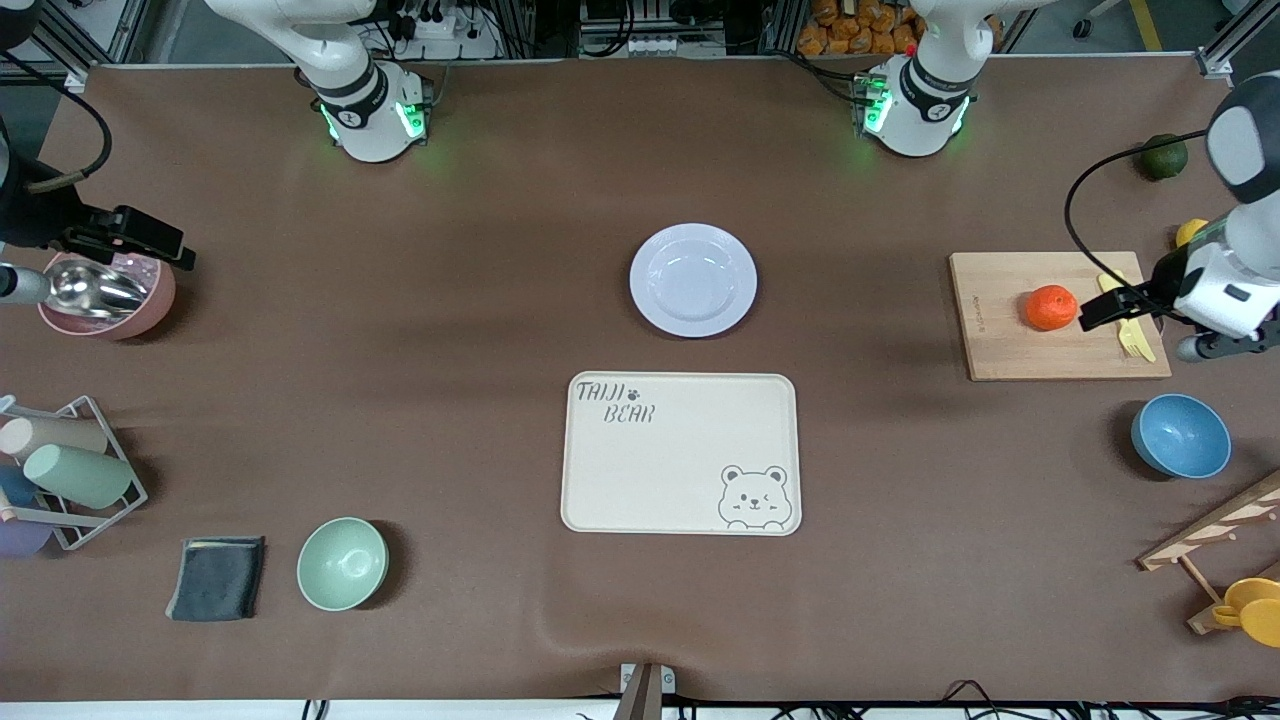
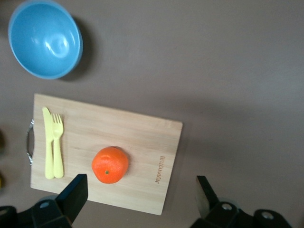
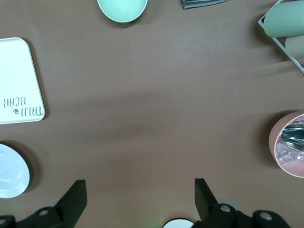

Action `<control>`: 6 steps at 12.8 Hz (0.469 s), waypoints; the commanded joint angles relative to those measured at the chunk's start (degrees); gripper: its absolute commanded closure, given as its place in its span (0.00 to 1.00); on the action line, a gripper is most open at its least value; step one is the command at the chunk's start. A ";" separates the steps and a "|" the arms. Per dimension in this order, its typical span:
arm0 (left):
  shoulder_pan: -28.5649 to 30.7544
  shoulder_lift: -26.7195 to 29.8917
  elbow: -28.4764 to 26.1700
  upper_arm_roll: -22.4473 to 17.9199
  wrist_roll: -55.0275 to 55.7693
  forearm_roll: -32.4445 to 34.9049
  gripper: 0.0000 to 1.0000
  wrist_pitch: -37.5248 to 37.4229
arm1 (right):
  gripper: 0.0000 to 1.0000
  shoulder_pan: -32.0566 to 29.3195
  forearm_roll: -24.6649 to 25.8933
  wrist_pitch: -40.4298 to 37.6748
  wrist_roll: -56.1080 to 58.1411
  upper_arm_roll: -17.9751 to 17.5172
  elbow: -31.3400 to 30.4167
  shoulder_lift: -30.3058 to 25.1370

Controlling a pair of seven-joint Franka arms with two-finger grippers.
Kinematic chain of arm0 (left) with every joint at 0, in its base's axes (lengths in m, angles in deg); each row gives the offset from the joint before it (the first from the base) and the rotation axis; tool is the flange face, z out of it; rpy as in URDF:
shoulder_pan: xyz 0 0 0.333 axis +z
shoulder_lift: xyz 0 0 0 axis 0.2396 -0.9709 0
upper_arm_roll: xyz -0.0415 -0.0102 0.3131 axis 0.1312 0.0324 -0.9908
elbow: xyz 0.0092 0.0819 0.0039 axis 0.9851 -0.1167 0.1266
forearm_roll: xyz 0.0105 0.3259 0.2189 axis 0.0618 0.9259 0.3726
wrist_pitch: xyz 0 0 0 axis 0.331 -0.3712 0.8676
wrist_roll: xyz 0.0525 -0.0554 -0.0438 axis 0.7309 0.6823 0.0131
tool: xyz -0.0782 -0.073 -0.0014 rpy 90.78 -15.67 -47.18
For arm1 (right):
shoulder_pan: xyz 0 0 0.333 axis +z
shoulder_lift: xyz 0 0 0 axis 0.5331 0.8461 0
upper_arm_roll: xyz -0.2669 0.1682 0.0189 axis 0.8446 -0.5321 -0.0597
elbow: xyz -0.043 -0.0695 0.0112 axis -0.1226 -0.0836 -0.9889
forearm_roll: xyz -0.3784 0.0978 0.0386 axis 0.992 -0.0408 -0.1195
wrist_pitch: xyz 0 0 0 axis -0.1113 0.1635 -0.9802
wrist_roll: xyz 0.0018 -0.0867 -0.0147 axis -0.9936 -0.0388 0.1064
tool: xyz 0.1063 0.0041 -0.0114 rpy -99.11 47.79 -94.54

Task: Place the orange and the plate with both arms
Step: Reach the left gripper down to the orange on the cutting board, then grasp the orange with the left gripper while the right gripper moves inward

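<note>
The orange [image 1: 1051,307] sits on a wooden cutting board [image 1: 1010,345] toward the left arm's end of the table. In the left wrist view the orange [image 2: 110,164] lies near one fingertip. My left gripper [image 1: 1225,345] [image 2: 140,183] hangs open and empty over the board's edge. The lavender-white plate [image 1: 693,279] lies empty at mid-table, farther from the front camera than the cream bear tray [image 1: 680,452]. Its edge shows in the right wrist view [image 3: 9,171]. My right gripper [image 1: 15,280] [image 3: 138,186] is open and empty, up beside the pink bowl [image 1: 130,315] at the right arm's end.
A yellow fork and knife [image 1: 1128,325] lie on the board. A blue bowl [image 1: 1180,436] is nearer the camera than the board. A green bowl [image 1: 342,563], grey cloth [image 1: 216,578] and cup rack [image 1: 70,470] are at the right arm's end. A dark green fruit [image 1: 1164,156] lies near the left arm.
</note>
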 commanded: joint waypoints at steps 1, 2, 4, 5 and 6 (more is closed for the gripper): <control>1.72 3.20 -10.89 0.43 -0.61 0.35 0.00 8.39 | 0.00 -0.19 -1.96 -0.16 -0.87 -0.28 -0.90 0.17; 2.94 2.85 -13.18 0.43 -0.61 0.35 0.00 11.12 | 0.00 -0.19 -2.40 -0.25 -0.96 -0.28 -0.99 0.34; 3.75 2.41 -17.22 0.43 -1.56 0.44 0.00 15.34 | 0.00 -0.19 -3.37 -0.08 -0.97 -0.28 -1.51 0.61; 4.01 1.71 -18.29 0.34 -2.88 1.05 0.00 17.10 | 0.00 -0.19 -3.90 -0.16 -0.97 -0.28 -1.60 0.70; 5.40 0.31 -18.30 0.34 -3.93 2.62 0.00 17.73 | 0.00 -0.19 -5.82 0.10 -1.14 -0.28 -2.47 0.70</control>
